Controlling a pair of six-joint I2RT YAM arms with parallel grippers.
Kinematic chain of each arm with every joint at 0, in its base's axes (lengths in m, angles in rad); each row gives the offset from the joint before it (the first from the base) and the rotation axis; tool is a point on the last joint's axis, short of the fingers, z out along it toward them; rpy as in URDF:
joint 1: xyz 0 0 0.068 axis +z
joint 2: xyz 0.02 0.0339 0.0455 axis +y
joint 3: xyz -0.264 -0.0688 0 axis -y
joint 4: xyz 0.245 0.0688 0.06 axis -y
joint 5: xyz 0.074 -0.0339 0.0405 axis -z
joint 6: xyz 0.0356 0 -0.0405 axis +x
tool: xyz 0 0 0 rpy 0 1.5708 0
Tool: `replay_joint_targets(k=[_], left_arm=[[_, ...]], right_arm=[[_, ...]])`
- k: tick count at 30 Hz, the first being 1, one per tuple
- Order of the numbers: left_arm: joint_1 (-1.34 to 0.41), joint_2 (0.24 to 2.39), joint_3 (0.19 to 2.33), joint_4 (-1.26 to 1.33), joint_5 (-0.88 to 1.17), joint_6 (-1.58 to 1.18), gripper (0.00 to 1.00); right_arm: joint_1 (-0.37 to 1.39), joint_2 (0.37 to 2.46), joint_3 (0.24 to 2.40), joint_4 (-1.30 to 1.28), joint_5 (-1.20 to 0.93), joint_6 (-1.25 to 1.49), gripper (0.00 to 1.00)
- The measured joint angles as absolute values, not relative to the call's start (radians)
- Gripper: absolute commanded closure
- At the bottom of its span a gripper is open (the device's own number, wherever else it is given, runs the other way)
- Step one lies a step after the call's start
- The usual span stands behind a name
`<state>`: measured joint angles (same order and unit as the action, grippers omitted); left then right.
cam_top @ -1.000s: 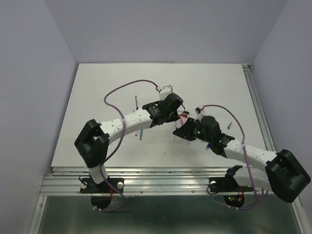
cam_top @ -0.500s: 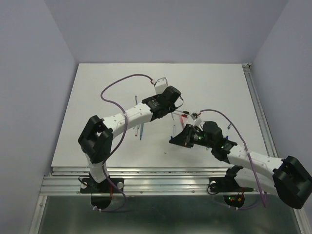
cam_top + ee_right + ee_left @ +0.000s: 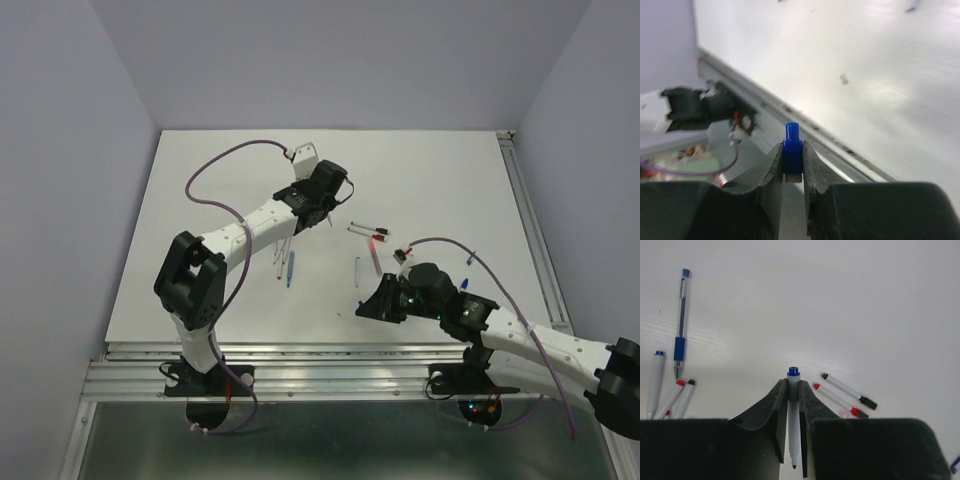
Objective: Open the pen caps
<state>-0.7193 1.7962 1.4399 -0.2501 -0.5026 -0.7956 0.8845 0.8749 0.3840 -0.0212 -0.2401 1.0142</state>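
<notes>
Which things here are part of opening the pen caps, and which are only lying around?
Part of the job:
- blue cap in right gripper
- uncapped pen in left gripper
- black cap and red cap, both unopened

Not part:
- rail
- small scrap or mark

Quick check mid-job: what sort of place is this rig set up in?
Likely a lab robot test cell: a white tabletop boxed by plain pale walls, an aluminium rail frame at the near edge, and loose pens laid out.
</notes>
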Motion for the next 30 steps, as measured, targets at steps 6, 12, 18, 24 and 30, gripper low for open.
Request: replay_joint_targets(k=[6, 12, 18, 24, 30], left_arm=[[-0.736, 1.649, 1.192, -0.253, -0.41, -0.742, 1.0], [-0.786, 1.607, 1.058, -0.263, -0.371, -0.727, 1.0], [-0.808, 1.608, 1.028, -0.275, -0.355, -0.722, 1.0], [-0.807, 1.665, 1.031, -0.29, -0.356, -0.723, 0.99], [-0.807, 1.723, 1.037, -0.333, -0.363, -0.73, 0.88]], right_arm=[[0.879, 0.867, 0.513, -0.348, 0.178, 0.976, 0.92], [0.83, 0.899, 0.521, -0.522, 0.406, 0.982, 0.91], [0.761, 0.944, 0.519, -0.569, 0.479, 0.962, 0.89], [0.712, 1.003, 0.506, -0.556, 0.474, 0.937, 0.87], [0.704, 1.023, 0.506, -0.532, 0.463, 0.918, 0.82]])
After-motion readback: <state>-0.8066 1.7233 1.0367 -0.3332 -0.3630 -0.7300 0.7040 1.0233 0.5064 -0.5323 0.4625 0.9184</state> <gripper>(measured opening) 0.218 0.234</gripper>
